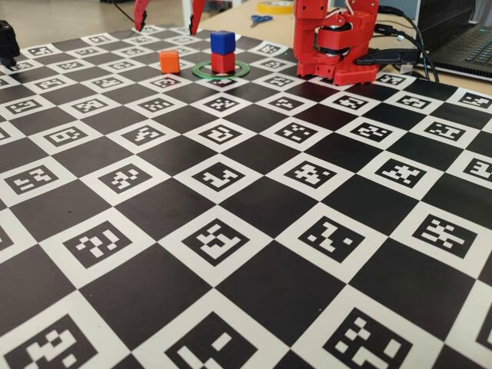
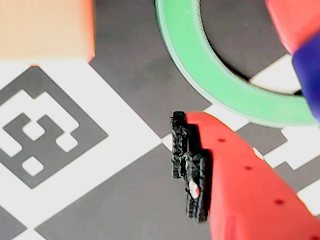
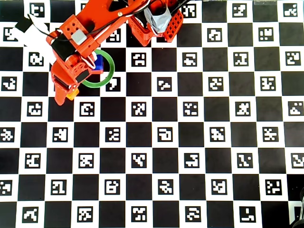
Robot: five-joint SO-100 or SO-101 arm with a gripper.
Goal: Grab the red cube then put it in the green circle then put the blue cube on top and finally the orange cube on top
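Observation:
In the fixed view the red cube (image 1: 223, 63) stands inside the green circle (image 1: 221, 71), and the blue cube (image 1: 222, 41) rests on top of it. The orange cube (image 1: 170, 61) sits on the board just left of the ring. My gripper (image 1: 166, 29) hangs open above the orange cube, one finger on each side, holding nothing. The wrist view shows the orange cube (image 2: 45, 30) at top left, the green circle (image 2: 215, 75), edges of the red cube (image 2: 295, 20) and blue cube (image 2: 307, 75), and one red finger with a black pad (image 2: 187, 165). Overhead, the arm hides most of the stack; the blue cube (image 3: 98, 64) and the orange cube (image 3: 72, 93) peek out.
The arm's red base (image 1: 334, 46) stands right of the ring at the board's far edge. Behind it lie scissors (image 1: 260, 19) and a laptop (image 1: 469, 38) with cables. The checkered marker board (image 1: 231, 231) spreads toward the camera.

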